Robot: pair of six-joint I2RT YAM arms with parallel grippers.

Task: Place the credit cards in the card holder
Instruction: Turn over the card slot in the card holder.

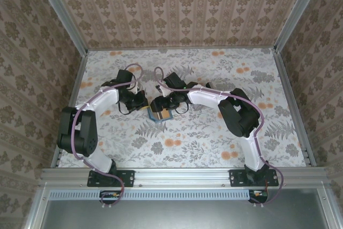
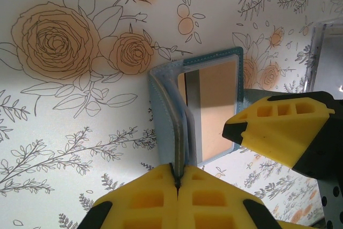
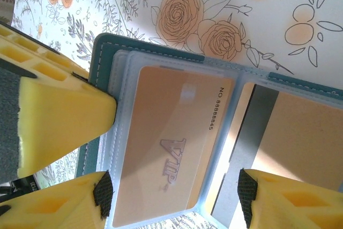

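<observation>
The teal card holder (image 1: pixel 159 115) lies open at mid-table between both arms. My left gripper (image 2: pixel 177 178) is shut on the edge of its raised flap (image 2: pixel 166 111). A tan credit card marked VIP (image 3: pixel 171 148) sits inside a clear pocket of the card holder (image 3: pixel 104 52). Beside it lies a second tan card with a grey stripe (image 3: pixel 300 138), also seen in the left wrist view (image 2: pixel 217 105). My right gripper (image 3: pixel 174 197) hovers open just over the pockets, its jaws standing to either side of the VIP card. One right finger (image 2: pixel 284 127) shows by the holder's corner.
The floral tabletop (image 1: pixel 214 138) runs to a metal frame rail (image 1: pixel 286 100) on the right and patterned walls around. The left gripper's yellow fingers (image 3: pixel 59 105) crowd the holder's left edge in the right wrist view.
</observation>
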